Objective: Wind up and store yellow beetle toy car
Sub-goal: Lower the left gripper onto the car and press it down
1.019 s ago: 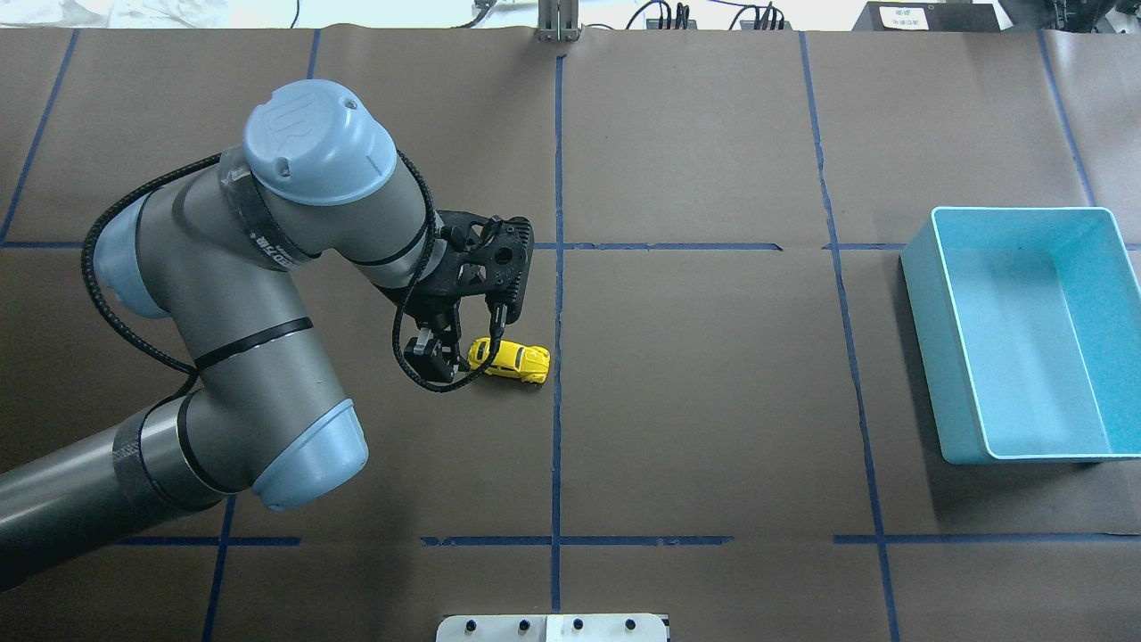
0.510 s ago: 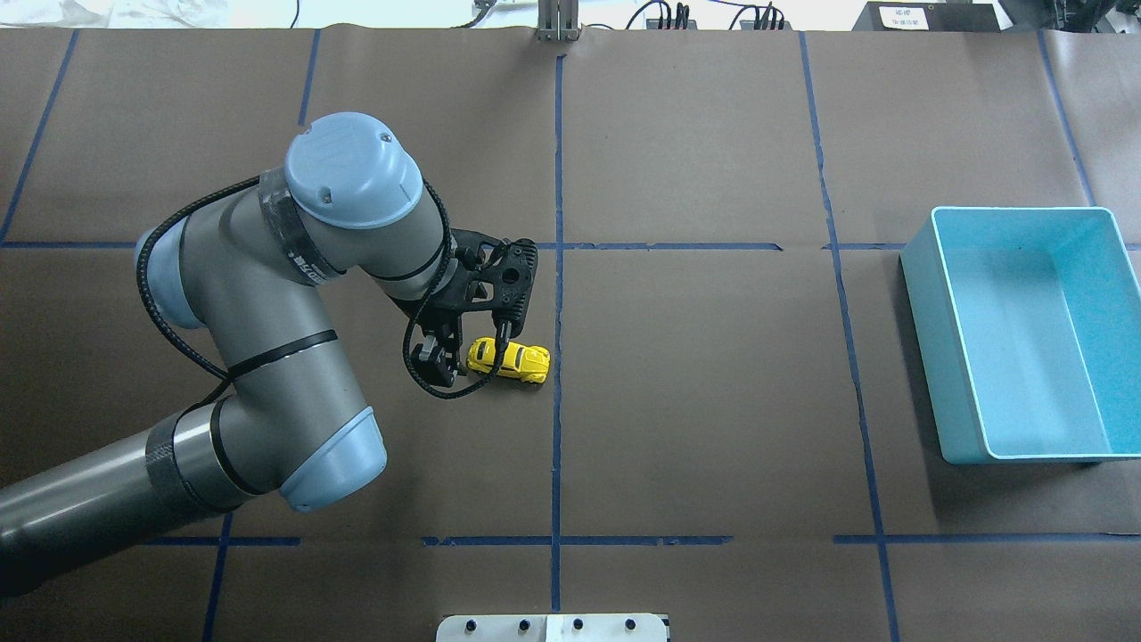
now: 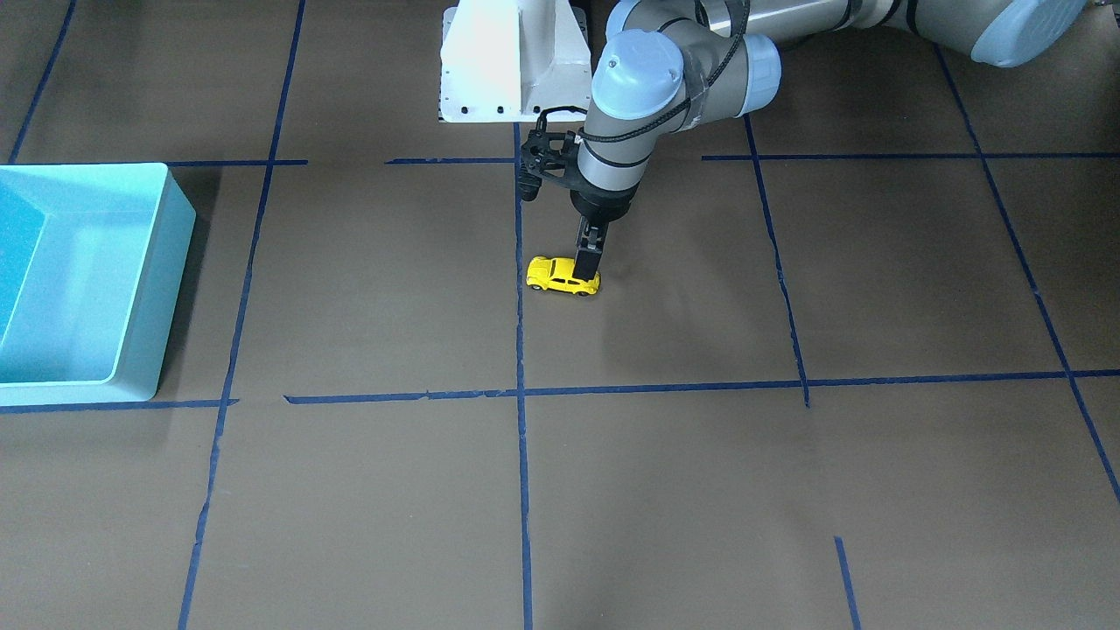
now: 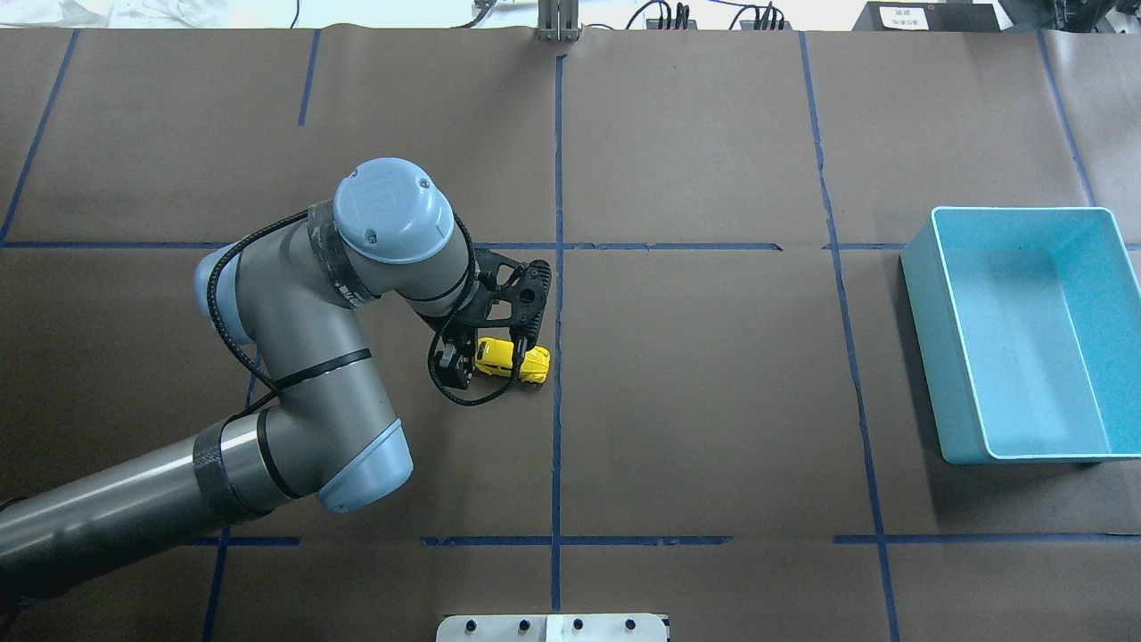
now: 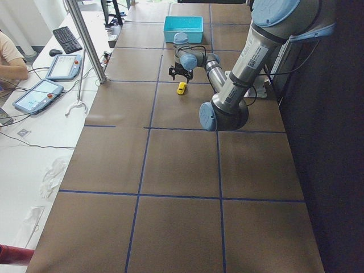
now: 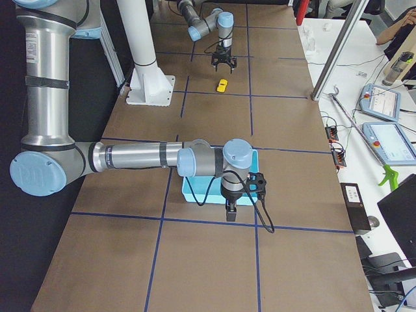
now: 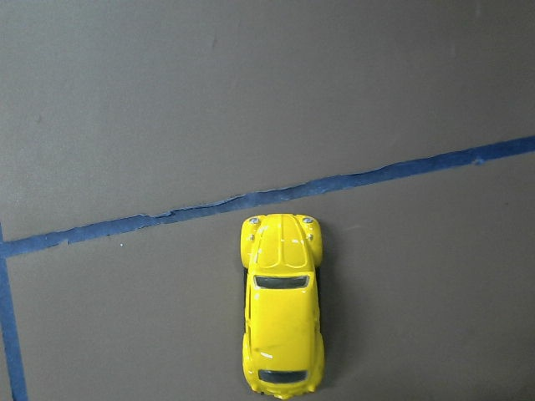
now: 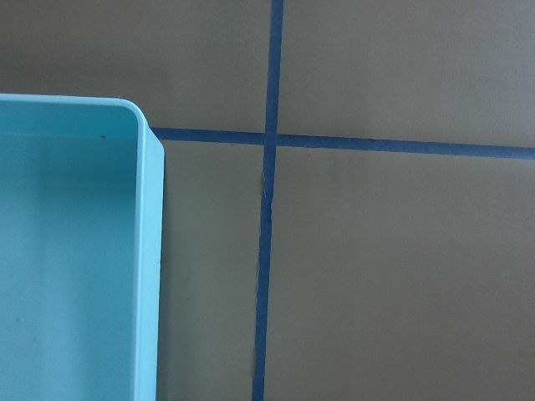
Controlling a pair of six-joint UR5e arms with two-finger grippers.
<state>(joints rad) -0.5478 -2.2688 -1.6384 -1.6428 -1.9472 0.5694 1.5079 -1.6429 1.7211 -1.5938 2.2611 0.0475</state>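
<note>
My left gripper (image 4: 488,351) hangs open and empty over the rear of the yellow car (image 4: 517,361), which sits by the tape line (image 4: 557,428). It looks light, hard and slick, so I'd pinch its sides.

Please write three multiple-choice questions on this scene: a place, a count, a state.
1. How many things lie in the light blue bin? A none B one C two
2. Where is the yellow beetle toy car? A in the bin B on the table beside a blue tape line C lifted
3. How does the car stand? A on its wheels B on its side C upside down
Answers: 1 A, its floor is bare; 2 B, the overhead view shows it there; 3 A, the left wrist view shows its roof.
</note>
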